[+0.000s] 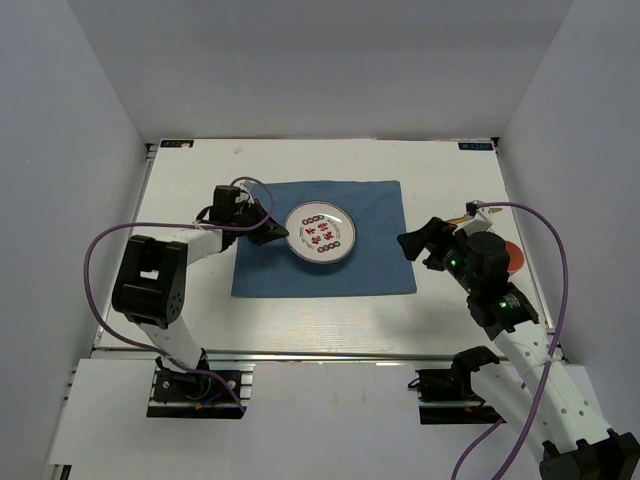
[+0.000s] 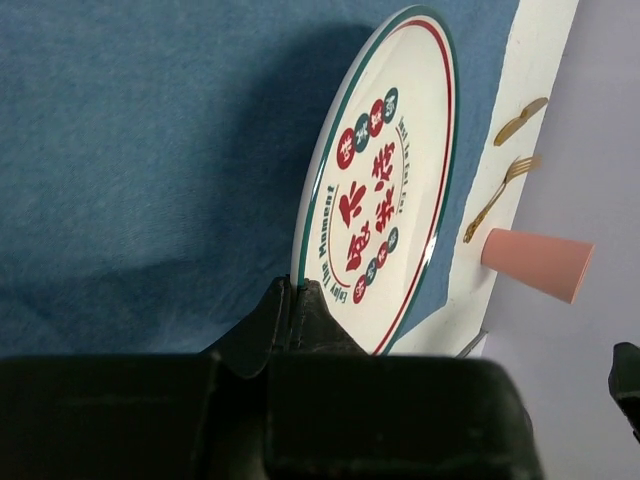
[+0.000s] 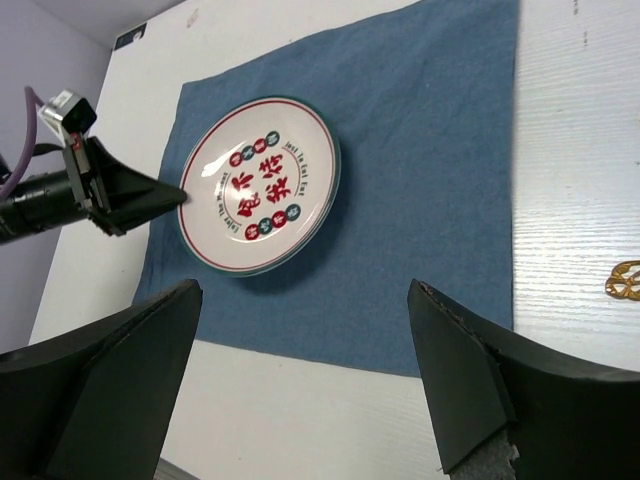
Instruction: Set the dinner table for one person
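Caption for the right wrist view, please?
Open right end effector overlooks the plate held just above the blue cloth; shut left end effector touches its rim.

Here's the white dinner table (image 1: 300, 160), faint plank grain running across it and a metal rail along the near edge; spread flat over its middle sits a blue cloth (image 1: 370, 270), its sides roughly square to the table's, bare white showing all round it. Over on the right strip, between the cloth's edge and the table's edge, a gold fork (image 2: 500, 195) and a gold spoon (image 2: 520, 122) lie just beside each other on the bare surface; near them stands a pink cup (image 2: 540, 263), upright, clear of the cloth.
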